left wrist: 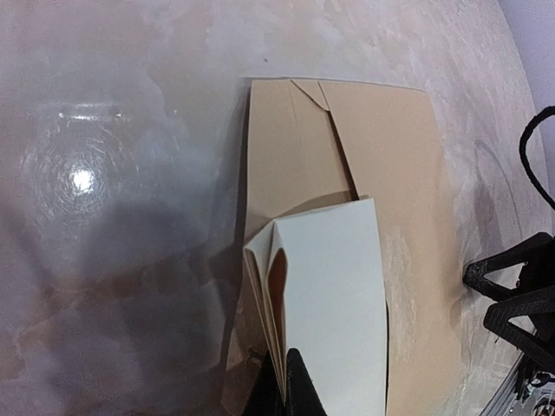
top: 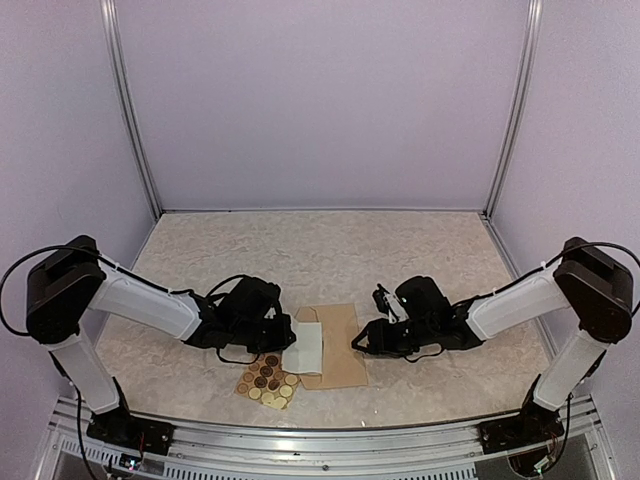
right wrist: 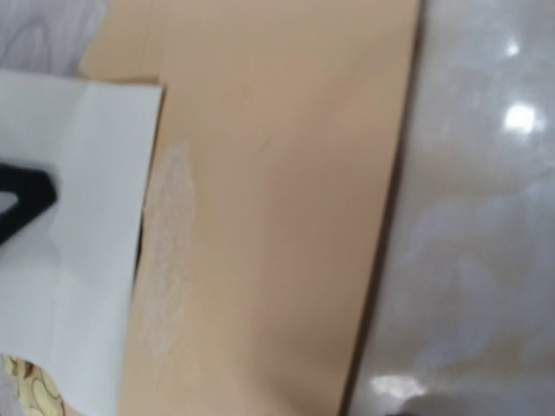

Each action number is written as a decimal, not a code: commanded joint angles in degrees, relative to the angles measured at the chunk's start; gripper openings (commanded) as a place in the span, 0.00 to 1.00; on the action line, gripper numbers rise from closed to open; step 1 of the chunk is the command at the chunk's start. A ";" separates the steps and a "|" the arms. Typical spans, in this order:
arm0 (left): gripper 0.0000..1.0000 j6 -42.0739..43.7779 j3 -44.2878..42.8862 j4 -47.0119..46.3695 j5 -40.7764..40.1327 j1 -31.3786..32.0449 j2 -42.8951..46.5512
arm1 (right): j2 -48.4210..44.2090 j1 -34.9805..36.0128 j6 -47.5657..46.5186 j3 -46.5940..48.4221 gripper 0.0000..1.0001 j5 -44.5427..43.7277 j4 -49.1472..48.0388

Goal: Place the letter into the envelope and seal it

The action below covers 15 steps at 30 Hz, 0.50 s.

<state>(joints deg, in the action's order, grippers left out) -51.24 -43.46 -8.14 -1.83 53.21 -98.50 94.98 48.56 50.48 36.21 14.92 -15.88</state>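
The tan envelope lies flat at the table's middle front; it also shows in the left wrist view and the right wrist view. The letter is folded, white back outward, and rests over the envelope's left part. My left gripper is shut on the folded letter's near edge; it sits just left of the envelope. My right gripper is low at the envelope's right edge. Its fingers are outside the right wrist view; in the left wrist view the right gripper shows its fingers apart and empty.
A small tan sheet of round stickers lies at the front, left of the envelope, and peeks into the right wrist view. Bare stone-patterned table top stretches behind, with walls and frame posts around it.
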 commanded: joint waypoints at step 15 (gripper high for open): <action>0.00 0.09 0.85 -1.54 0.70 0.40 1.63 | 3.54 2.90 -6.47 2.24 0.31 1.75 -2.46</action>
<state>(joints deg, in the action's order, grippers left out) -51.24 -43.20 -8.60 -1.41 53.23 -98.19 97.47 51.11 44.62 37.89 15.90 -16.67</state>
